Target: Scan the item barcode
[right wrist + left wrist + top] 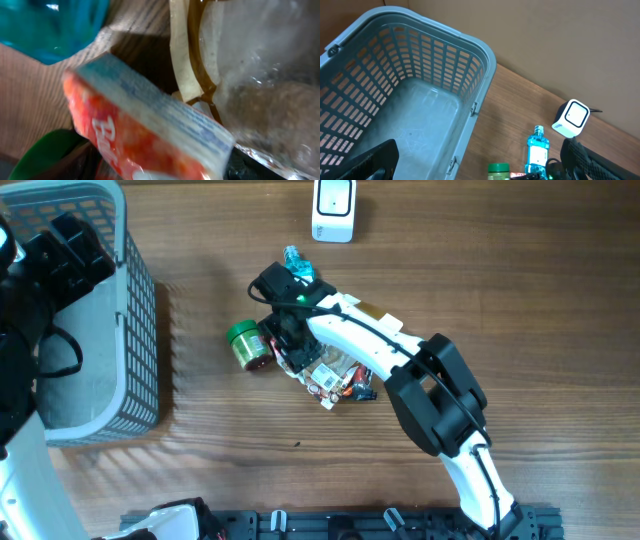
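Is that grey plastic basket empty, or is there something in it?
Empty. The left wrist view looks down into the basket and shows only its bare floor.

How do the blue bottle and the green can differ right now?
The bottle is clear blue and slim with a narrow neck; the can is green and squat. The bottle lies nearer the scanner, the can nearer the basket. From overhead the right arm covers part of the bottle; the can is in the clear. Both rest on the table.
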Tool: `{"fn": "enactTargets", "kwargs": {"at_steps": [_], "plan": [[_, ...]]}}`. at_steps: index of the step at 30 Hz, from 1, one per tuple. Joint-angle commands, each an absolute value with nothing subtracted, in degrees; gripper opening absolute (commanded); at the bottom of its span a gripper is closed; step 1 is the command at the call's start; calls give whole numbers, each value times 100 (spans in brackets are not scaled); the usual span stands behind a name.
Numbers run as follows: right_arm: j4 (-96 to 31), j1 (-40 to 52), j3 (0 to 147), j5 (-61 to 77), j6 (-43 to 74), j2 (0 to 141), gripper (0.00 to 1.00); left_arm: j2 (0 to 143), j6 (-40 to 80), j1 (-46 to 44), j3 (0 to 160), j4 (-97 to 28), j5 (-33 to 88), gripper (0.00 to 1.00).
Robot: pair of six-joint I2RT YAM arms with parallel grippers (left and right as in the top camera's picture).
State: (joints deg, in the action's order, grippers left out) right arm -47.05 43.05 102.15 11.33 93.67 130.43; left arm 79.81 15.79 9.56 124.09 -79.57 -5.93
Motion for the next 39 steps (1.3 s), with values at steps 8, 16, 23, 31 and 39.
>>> {"fn": "enactTargets", "kwargs": {"at_steps": [8,16,23,31,39], "plan": [[-4644,4311,10143,231,9609,13281,50,7999,1546,1002,12462,-8005,-521,100],[-4845,4237,10145,231,8991,13264,31,7999,1546,1002,12462,-8025,-521,100],[-5492,3806,10156,679,7988,13065,17,7999,1546,1002,12462,-8047,-521,100],[-6252,3297,10156,1507,5758,11725,26,8027,1546,1002,12462,-8064,-521,100],[-7896,3068,10138,1835,3426,11131,29,8191,1551,1002,12462,-8335,-517,100]]}}
